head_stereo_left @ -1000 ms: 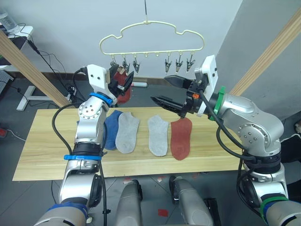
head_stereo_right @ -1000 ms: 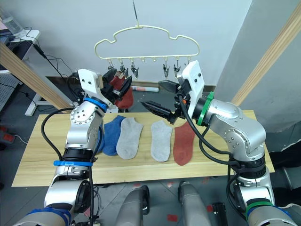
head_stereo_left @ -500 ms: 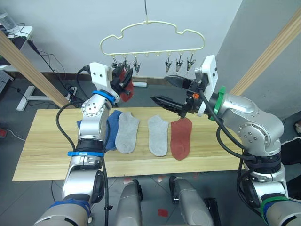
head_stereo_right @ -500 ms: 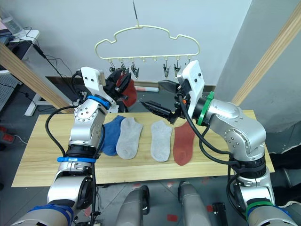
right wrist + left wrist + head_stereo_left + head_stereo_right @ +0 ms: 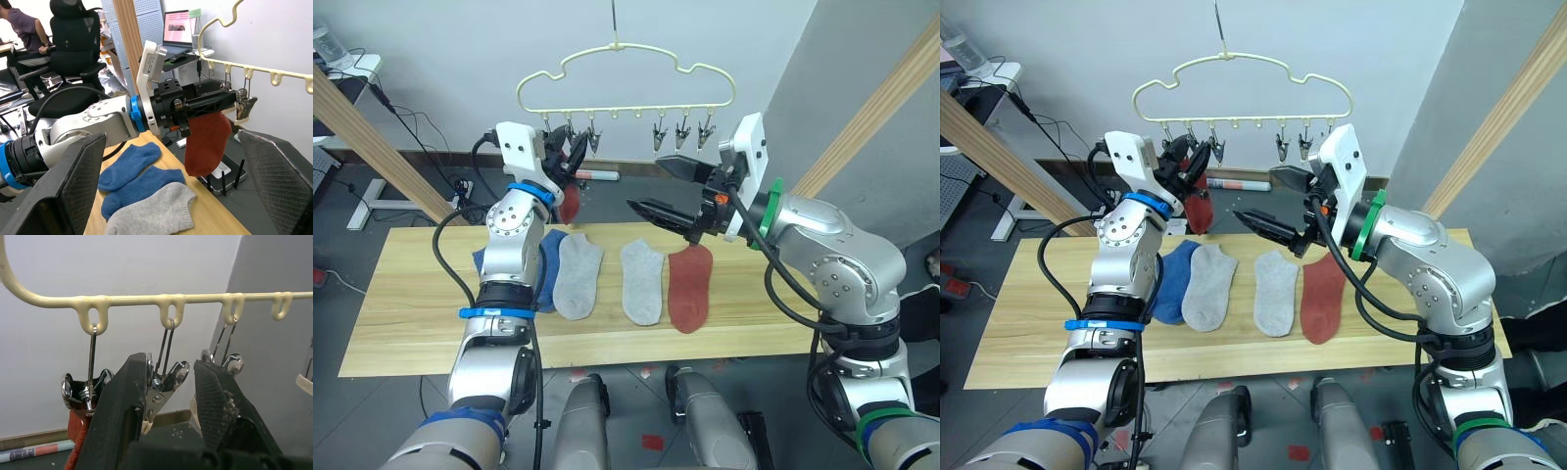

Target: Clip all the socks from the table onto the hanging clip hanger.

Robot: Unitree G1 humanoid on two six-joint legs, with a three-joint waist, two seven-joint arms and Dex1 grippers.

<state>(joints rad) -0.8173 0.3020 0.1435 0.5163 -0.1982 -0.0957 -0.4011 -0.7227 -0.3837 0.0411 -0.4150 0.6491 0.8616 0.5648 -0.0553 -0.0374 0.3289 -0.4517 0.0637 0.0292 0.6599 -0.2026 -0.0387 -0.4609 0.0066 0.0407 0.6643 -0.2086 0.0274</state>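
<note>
The left hand (image 5: 1190,166), fingers apart around a clip (image 5: 164,384) of the clip hanger (image 5: 626,73), has a rust-red sock (image 5: 205,142) hanging just beside it. The right hand (image 5: 661,186) hovers wide open above the tabletop (image 5: 411,294).

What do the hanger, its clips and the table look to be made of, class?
Hanger: probably plastic-coated wire, thin, pale yellow, smooth loops.
Clips: metal, with a shiny grey gleam.
Table: wood, light yellowish planks with visible grain and a matte finish.

Grey room behind my workspace

I face a pale wall (image 5: 460,59) over dark floor (image 5: 352,245); slanted wooden poles (image 5: 876,108) flank me, cables (image 5: 421,127) trail, an office chair (image 5: 78,44) stands nearby.
</note>
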